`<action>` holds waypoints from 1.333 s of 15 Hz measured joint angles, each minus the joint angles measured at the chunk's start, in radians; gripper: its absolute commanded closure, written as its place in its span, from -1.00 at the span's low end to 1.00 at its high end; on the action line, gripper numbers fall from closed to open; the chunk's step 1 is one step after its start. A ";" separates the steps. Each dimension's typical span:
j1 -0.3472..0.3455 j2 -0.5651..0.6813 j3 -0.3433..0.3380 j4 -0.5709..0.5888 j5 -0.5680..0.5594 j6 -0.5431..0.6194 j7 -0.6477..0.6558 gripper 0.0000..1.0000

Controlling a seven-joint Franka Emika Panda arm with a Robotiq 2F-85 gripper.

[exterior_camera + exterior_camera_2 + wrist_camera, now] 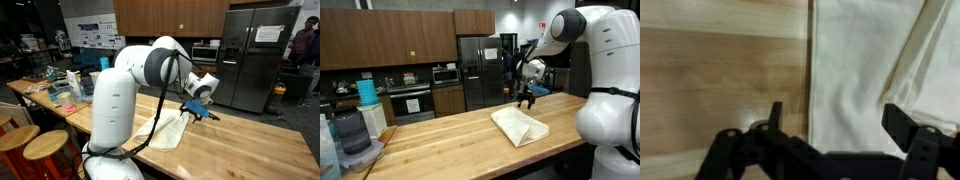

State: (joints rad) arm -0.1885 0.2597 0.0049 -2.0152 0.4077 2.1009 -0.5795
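Tool (833, 112) spread above folded cloth (520, 127); cloth long axis across table (440, 140) planks.

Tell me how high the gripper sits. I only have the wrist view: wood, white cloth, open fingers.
Observer: The gripper hangs above the table, over one end of the cloth. I see no contact between them.
Operator: Cloth flat or bunched?
Observer: Folded into one loose oblong, lying on the wood in both exterior views.
Operator: Any clutter around it?
Observer: The nearest I see is a group of bottles and containers at the table's other end, well away from the cloth.
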 measured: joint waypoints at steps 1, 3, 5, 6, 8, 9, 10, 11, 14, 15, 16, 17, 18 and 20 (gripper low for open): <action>0.000 0.000 0.000 -0.002 0.000 0.000 0.000 -1.00; 0.001 0.000 0.000 -0.007 0.000 0.000 0.001 -1.00; 0.002 0.000 0.000 -0.011 0.000 0.000 0.001 -1.00; 0.002 0.000 0.000 -0.012 0.000 0.000 0.002 -1.00; 0.004 0.000 0.000 -0.013 0.000 0.000 0.003 -1.00; 0.005 0.000 0.001 -0.014 0.000 0.000 0.003 -1.00; 0.005 0.001 0.001 -0.014 0.000 0.000 0.004 -1.00; 0.006 0.001 0.001 -0.015 0.000 0.000 0.007 -1.00; 0.010 0.002 0.001 -0.015 0.000 0.000 0.020 -1.00; 0.011 0.004 0.001 -0.015 0.000 0.001 0.023 -1.00; 0.013 0.006 0.001 -0.015 0.000 0.001 0.027 -1.00; 0.014 0.009 0.001 -0.015 0.000 0.003 0.031 -1.00; 0.016 0.012 0.001 -0.015 0.000 0.006 0.036 -1.00; 0.019 0.019 0.001 -0.015 0.000 0.013 0.043 -0.87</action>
State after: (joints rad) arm -0.1700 0.2784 0.0063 -2.0303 0.4077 2.1144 -0.5368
